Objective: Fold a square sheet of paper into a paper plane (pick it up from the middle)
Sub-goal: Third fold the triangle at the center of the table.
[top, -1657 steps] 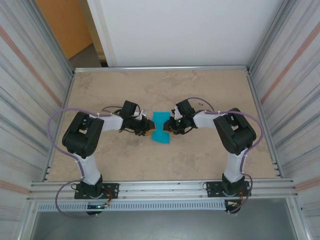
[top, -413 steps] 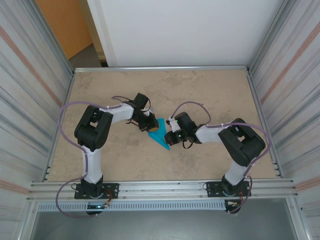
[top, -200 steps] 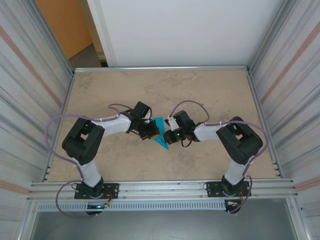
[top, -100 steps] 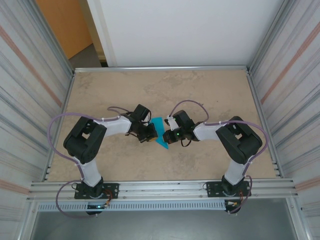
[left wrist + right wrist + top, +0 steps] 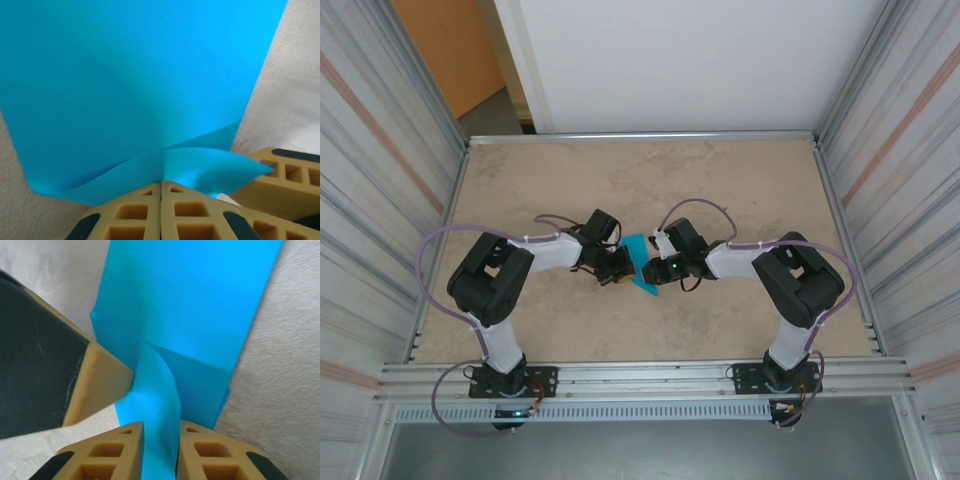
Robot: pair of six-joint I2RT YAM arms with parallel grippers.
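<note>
The teal sheet of paper (image 5: 639, 254) lies mid-table, folded into a narrow pointed shape with layered creases. My left gripper (image 5: 623, 272) meets it from the left and my right gripper (image 5: 648, 270) from the right. In the left wrist view the left gripper (image 5: 161, 183) is shut, pinching the near edge of the paper (image 5: 140, 75), from which a flap lifts. In the right wrist view the right gripper (image 5: 161, 424) has its jaws parted, with a raised curl of the paper (image 5: 200, 300) standing between them. A left finger (image 5: 97, 377) touches that curl.
The beige table (image 5: 740, 180) is boxed in by corrugated metal walls (image 5: 380, 200) on both sides and a rail (image 5: 650, 378) along the near edge. A right finger (image 5: 280, 172) shows close beside the left jaws.
The right jaws, shut a few seconds ago, have parted around the paper flap. The left gripper has just shut on the paper. Both arms have hardly moved.
</note>
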